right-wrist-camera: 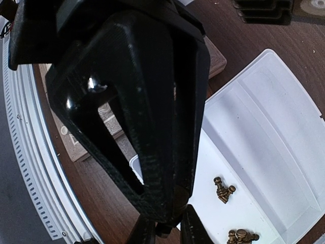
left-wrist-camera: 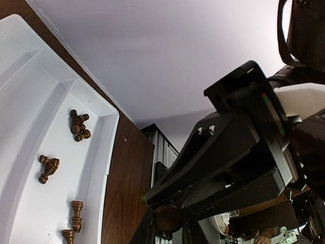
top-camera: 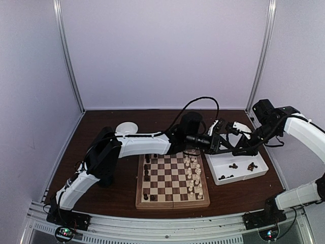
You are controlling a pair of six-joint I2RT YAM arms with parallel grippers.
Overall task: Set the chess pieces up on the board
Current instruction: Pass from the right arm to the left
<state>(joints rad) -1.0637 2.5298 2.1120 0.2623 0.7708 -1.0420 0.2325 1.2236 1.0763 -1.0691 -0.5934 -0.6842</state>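
Most cream wooden chessmen [top-camera: 193, 175] are placed on the checkered wooden board [top-camera: 172, 204]; few dark brown ones [top-camera: 147, 175] are. One dark chessman [left-wrist-camera: 168, 218] is clasped by left gripper [left-wrist-camera: 167, 229] and right gripper [right-wrist-camera: 163, 233].

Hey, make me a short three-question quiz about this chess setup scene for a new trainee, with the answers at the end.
1. True or false: the pale chess pieces stand along the right side of the board in the top view.
2. How many compartments has the white tray? A one, B two, C three.
3. Fill in: the piece between the jaws of the left gripper is ___ in colour.
Key: 1 true; 2 B; 3 dark brown.
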